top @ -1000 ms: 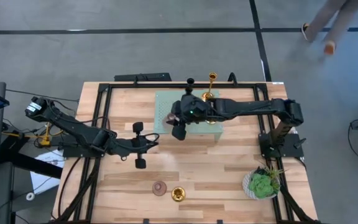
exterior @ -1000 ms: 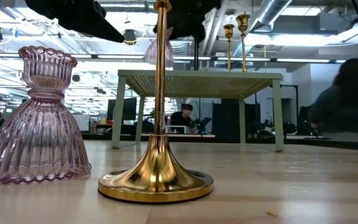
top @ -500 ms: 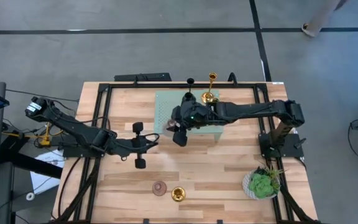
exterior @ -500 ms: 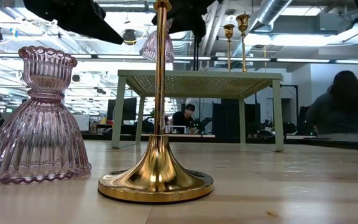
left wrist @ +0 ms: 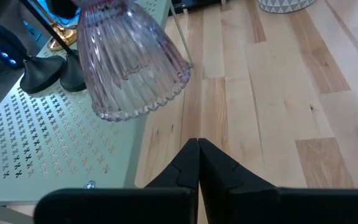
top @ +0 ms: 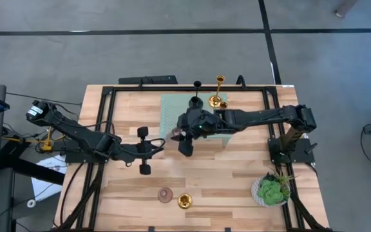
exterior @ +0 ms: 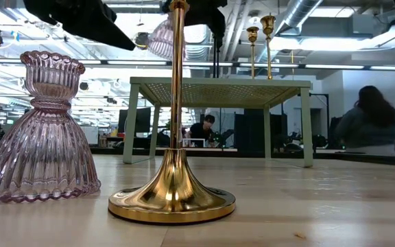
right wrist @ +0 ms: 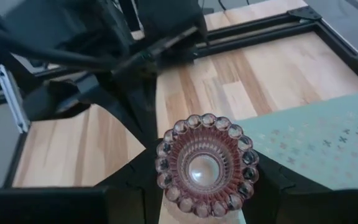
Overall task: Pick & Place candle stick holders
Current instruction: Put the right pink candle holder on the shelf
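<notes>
My right gripper (top: pixel 181 133) is shut on a dusty pink ribbed glass candle stick holder (left wrist: pixel 129 62). It holds it in the air over the near edge of the pale green perforated stand (top: pixel 172 106). Gold holders (top: pixel 218 96) and black holders (top: pixel 196 101) stand by their bases on that stand. A second pink holder (top: pixel 166 194) and a gold holder (top: pixel 185 201) stand by their bases on the table near its front edge. My left gripper (top: pixel 154 149) is shut and empty, hovering left of the stand. My right gripper pinches the pink holder's scalloped top cup (right wrist: pixel 207 163) between its two fingers (right wrist: pixel 132 186), one on each side. The fingers come from the right, slanting down to the left. The holder hangs below them, flared base (left wrist: pixel 138 102) downward and a little tilted, lifted clear of the stand and the table.
A green leafy plant in a white pot (top: pixel 272 191) stands at the table's near right corner. The stand's legs (exterior: pixel 132 123) rest on the table. Bare wood lies between the stand and the two front holders. A person (exterior: pixel 369 123) sits in the room beyond.
My right gripper has gone toward the table's near edge with the pink holder, from over the stand to over its near edge. The holder stays lifted clear, base down, and now shows larger and higher in the low view.
</notes>
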